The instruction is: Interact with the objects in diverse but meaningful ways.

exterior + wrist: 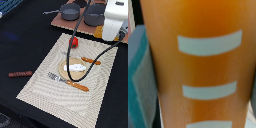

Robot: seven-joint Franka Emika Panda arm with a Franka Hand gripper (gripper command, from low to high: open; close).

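The jaws are clenched on something. In the exterior view the white arm head (114, 20) hangs at the far right corner of the scene. The wrist view is filled by an orange-yellow surface with pale bars, the bread loaf (198, 65), pressed right up against the lens; the jaws are gripping it.

Beneath the arm lies a brown board (62, 22) carrying two grey pots (70, 11). Just off the board's near edge, close to the jaws, sits the red tomato (73, 42) at the far edge of a striped beige placemat (45, 85). Farther out, mid-mat, the white fish-like piece (75, 66) rests on a round wooden plate (63, 69), between an orange-handled knife (91, 61) and fork (68, 82). Farthest from the jaws, the sausage stick (20, 74) lies on the dark table (25, 40), off the mat.
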